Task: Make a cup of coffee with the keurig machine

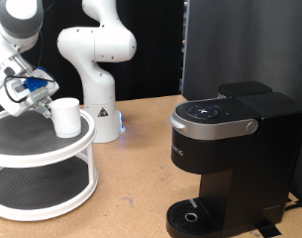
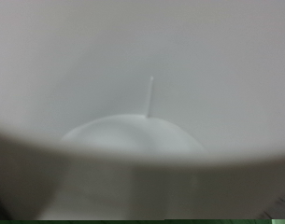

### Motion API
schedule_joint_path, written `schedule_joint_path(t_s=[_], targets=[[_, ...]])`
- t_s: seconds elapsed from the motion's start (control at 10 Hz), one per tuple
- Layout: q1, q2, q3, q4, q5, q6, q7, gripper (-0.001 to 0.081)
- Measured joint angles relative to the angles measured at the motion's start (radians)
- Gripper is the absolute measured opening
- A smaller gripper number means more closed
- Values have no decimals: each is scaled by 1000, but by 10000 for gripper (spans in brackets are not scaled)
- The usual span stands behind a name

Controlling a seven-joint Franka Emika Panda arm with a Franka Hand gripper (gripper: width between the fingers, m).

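The cup [image 1: 64,116] stands upright on the top tier of a round white two-tier rack [image 1: 42,159] at the exterior view's left, close to the rack's right rim. The tool [image 1: 40,97] sits at the cup's left side, right up against it, at about rim height; blue parts show on the hand just behind the fingers. Whether the fingers are spread or pressed together, or whether they grip the cup's wall or handle, cannot be told from this angle. The wrist view is filled almost wholly by a blurred white surface [image 2: 142,84], with a curved pale shape low in the picture and a thin short line above it; it is too close and too soft to say more than that something white lies right before the camera.

The keurig machine [image 1: 230,159] stands well apart from the cup, on the wooden tabletop [image 1: 141,188] at the exterior view's right. Its lid is down, with the silver-grey handle band running across the front of the top and round buttons set in the dark panel above it. Pale lettering runs vertically down the front of the body, too small to read, and part of a brand word shows just below the handle band, ending in what looks like "IG". The round drip tray [image 1: 195,215] at its foot carries nothing. A second white robot arm base [image 1: 96,69] stands behind the rack; a small blue light glows low on its right side.
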Motion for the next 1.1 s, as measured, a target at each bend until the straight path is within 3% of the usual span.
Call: schedule_joint_path(t_s=[0.1, 0.3, 0.8, 1.1], targets=[[-1, 0, 2, 2, 0, 8, 3, 69], [-6, -5, 11, 25, -6, -15, 23, 69], [-33, -52, 12, 123, -59, -218, 107, 69], [-35, -57, 12, 125, -67, -235, 112, 69]])
